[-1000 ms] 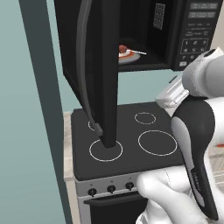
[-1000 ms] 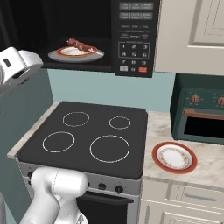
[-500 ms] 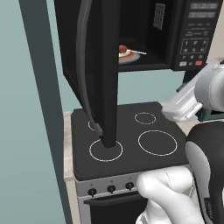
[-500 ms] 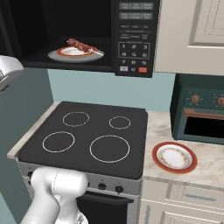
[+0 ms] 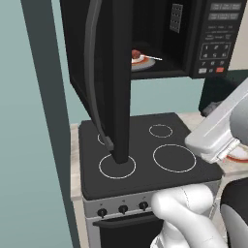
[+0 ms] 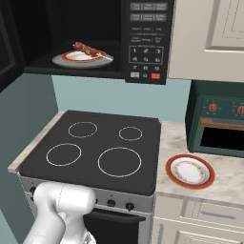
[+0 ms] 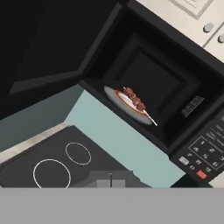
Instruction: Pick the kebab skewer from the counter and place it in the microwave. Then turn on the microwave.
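Skewer (image 6: 88,49) is lying on a plate (image 6: 64,61) inside the open microwave (image 6: 143,43); left base view is hiding most of it behind the door (image 5: 114,72). Gripper (image 7: 110,178) is sitting pressed together, empty. Stovetop (image 6: 95,147) is sitting below, counter (image 6: 224,178) carrying a second plate (image 6: 189,171) and toaster oven (image 6: 219,126), cut off.

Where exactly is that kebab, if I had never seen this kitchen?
Find the black microwave above the stovetop, its door swung open. Inside sits a plate, and across it lies the kebab skewer: reddish-brown chunks on a pale stick, unlike the bare red-rimmed plate on the counter.
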Controlling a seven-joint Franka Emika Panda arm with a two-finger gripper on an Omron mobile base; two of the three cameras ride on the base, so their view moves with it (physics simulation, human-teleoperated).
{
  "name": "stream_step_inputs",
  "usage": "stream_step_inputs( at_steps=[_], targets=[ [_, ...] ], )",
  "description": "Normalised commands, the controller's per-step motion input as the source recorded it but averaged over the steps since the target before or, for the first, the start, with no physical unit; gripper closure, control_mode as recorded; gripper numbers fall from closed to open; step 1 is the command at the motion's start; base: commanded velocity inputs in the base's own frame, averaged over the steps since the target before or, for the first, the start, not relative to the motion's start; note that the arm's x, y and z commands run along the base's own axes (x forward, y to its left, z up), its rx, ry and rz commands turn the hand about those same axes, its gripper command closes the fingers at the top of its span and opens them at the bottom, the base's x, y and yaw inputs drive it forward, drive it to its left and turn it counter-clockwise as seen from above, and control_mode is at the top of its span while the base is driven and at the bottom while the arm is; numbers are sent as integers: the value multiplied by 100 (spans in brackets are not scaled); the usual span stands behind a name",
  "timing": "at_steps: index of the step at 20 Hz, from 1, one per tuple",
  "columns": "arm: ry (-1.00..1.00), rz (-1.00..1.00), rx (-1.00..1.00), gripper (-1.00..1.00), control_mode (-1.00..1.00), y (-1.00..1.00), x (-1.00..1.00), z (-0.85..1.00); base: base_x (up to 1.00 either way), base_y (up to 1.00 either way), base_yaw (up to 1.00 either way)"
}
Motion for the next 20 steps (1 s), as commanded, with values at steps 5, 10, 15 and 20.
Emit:
stream_step_inputs(
  at_steps=[5, 10, 15, 20],
  targets=[
    [-7, 1, 0, 100, -100, 15, -56, 11, 0, 0, 0],
    [-7, 1, 0, 100, -100, 17, -54, 9, 0, 0, 0],
    [-7, 0, 0, 100, -100, 17, -47, 8, 0, 0, 0],
    [-6, 0, 0, 100, -100, 17, -28, 1, 0, 0, 0]
  ],
)
